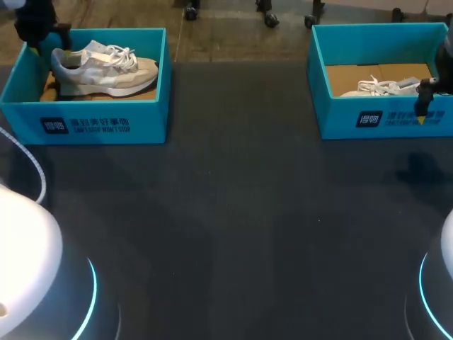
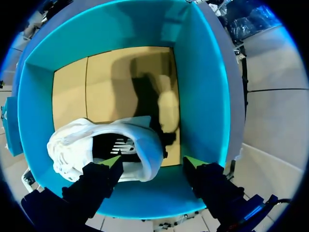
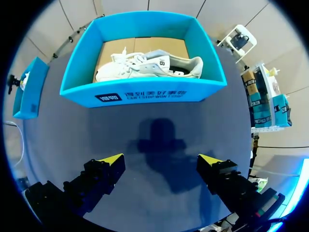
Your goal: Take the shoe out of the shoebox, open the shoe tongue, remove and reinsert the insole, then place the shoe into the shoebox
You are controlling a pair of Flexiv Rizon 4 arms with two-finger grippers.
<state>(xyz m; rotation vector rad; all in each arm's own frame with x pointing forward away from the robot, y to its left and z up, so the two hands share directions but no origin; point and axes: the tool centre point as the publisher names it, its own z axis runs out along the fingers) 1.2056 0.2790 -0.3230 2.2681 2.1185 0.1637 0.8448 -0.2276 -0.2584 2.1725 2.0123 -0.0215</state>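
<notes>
Head view: at the counter's (image 1: 233,212) far corners, the teal cardboard left shoebox (image 1: 106,124) holds a white laced left sneaker (image 1: 106,74), the right shoebox (image 1: 386,120) a matching right sneaker (image 1: 379,88). Left pincer (image 2: 153,162), fingers apart, hangs over the left sneaker's heel; right pincer (image 3: 161,159), apart, hovers before the right shoebox.

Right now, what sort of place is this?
Probably a lab bench for shoe-handling trials: a dark table, a teal left shoebox holding a white shoe, a right shoebox holding a second shoe.

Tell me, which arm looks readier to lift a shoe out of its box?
Left, probably. The left gripper hangs open over the left shoebox, with the white shoe's heel between its fingers. The right gripper is open above bare table, short of the right shoebox.
</notes>
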